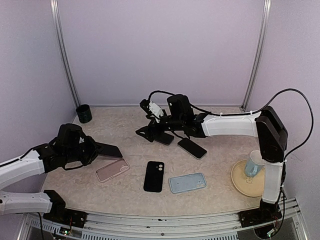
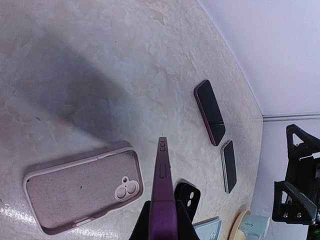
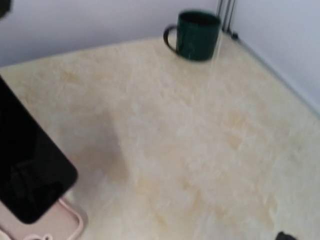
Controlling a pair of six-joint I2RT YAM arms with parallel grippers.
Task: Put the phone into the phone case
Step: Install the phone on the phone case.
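Right wrist view blurred, phone (image 3: pixel 30 170) cut by left edge, pink case (image 3: pixel 75 218) corner only

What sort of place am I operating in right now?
Probably a lab robot test cell: plain wall panels on aluminium posts, a marbled tabletop, and staged phones and cases.

Pale lilac walls (image 1: pixel 160 50), metal corner posts (image 1: pixel 65 55), mottled beige tabletop (image 1: pixel 125 125).

Robot lab cell. Beige marbled table (image 1: pixel 115 125) boxed by plain lilac panels (image 1: pixel 160 45) behind and beside it, aluminium posts (image 1: pixel 65 55) at its far corners, metal rail (image 1: pixel 165 222) along its near edge.
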